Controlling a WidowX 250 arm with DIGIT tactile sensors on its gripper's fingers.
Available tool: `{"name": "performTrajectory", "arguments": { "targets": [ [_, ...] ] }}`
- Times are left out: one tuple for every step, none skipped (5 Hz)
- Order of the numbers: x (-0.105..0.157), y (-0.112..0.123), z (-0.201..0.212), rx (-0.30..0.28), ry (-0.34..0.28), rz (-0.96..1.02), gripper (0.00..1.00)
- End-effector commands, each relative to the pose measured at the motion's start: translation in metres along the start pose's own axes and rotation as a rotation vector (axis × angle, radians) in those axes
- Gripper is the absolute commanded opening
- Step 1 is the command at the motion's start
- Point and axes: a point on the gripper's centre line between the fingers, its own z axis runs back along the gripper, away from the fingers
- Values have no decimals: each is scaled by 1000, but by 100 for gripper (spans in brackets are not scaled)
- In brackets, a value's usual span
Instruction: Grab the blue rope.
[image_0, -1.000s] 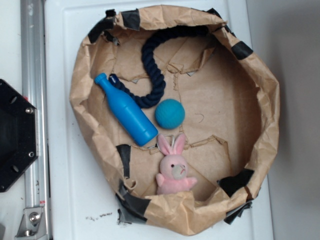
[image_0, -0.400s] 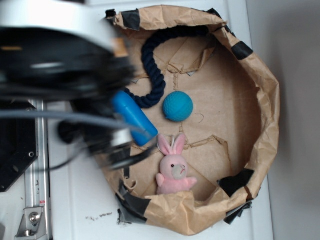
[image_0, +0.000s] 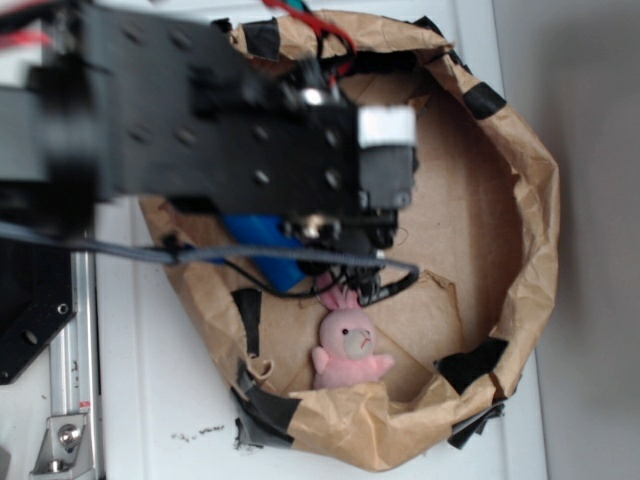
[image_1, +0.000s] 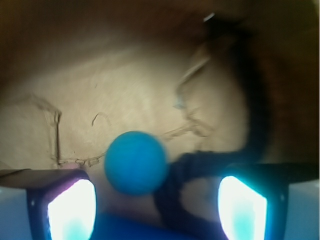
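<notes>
Item: my claw (image_1: 155, 200). Fingers spread wide, one at each lower corner of the wrist view, nothing between them. Hanging above the floor of the paper bin (image_0: 520, 250).

Item: rope (image_1: 250, 125). Dark cord, blurred; runs down the right of the wrist view, then bends left near my right finger (image_1: 242, 210), toward the ball (image_1: 136, 163). Hidden under my arm (image_0: 200, 120) in the exterior view.

Item: ball. Lying on the bin floor, just beside the rope's bend; whether they touch I cannot tell through the blur.

Item: bottle (image_0: 262, 240). Partly covered by the arm; bright blue edge at the bottom of the wrist view.

Item: bunny (image_0: 347, 345). Near the bin's front wall, well apart from the rope.

Status: rope ungrasped. My judgement: approach under way. Left to do: line up over the bend, descend, close.
</notes>
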Motion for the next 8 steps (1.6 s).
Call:
{"name": "performTrajectory", "arguments": {
  "targets": [
    [6, 0, 3, -45, -73, 82, 100],
    [10, 27, 31, -85, -123, 257, 100],
    [17, 38, 23, -71, -125, 311, 100],
    [16, 43, 13, -52, -86, 390, 100],
    [8, 36, 7, -54, -95, 312, 100],
    [-7, 20, -8, -50, -98, 164, 100],
    [-13, 13, -24, -57, -85, 125, 100],
    [-9, 10, -34, -82, -97, 91, 100]
  ]
}}
